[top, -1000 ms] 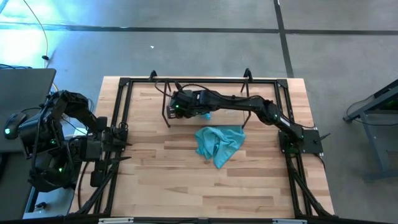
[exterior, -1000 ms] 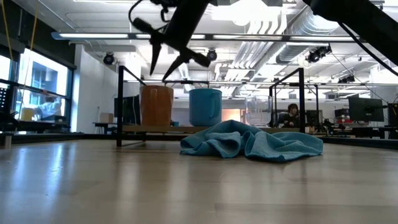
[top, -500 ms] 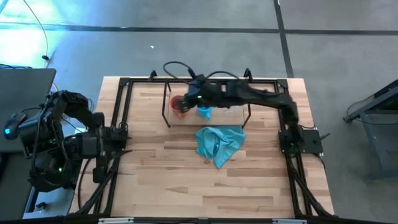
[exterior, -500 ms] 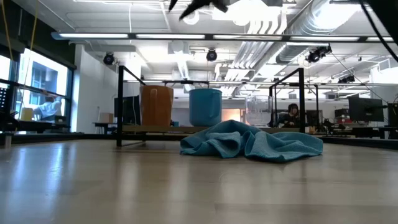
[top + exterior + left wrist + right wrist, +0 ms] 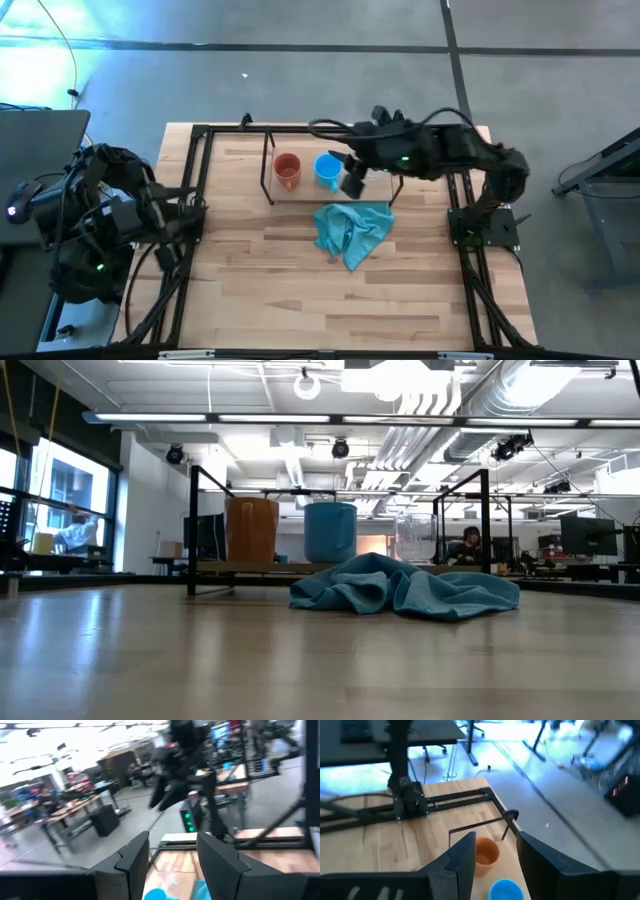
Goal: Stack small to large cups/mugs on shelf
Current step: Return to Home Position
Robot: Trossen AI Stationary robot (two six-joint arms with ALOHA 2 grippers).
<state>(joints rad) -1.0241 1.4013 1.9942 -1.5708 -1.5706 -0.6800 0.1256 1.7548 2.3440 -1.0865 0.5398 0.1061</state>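
Jaws spread and empty on both arms, and the mugs are up!
Orange-brown mug (image 5: pixel 288 169) and blue mug (image 5: pixel 327 169) stand side by side on the shelf (image 5: pixel 240 568); I can't make out the glass cup. The right gripper (image 5: pixel 352 180) hovers beside them and the left gripper (image 5: pixel 172 837) is at the table's edge, so only parking looks left.

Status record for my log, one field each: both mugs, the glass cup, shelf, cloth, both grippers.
orange-brown mug: upright on the shelf, toward the left arm's side
blue mug: upright on the shelf, beside the orange-brown mug, not touching
glass cup: cannot make out
teal cloth: crumpled on the table, in front of the shelf
right gripper: open, empty, raised beside the blue mug
left gripper: open, empty, by the table's left edge
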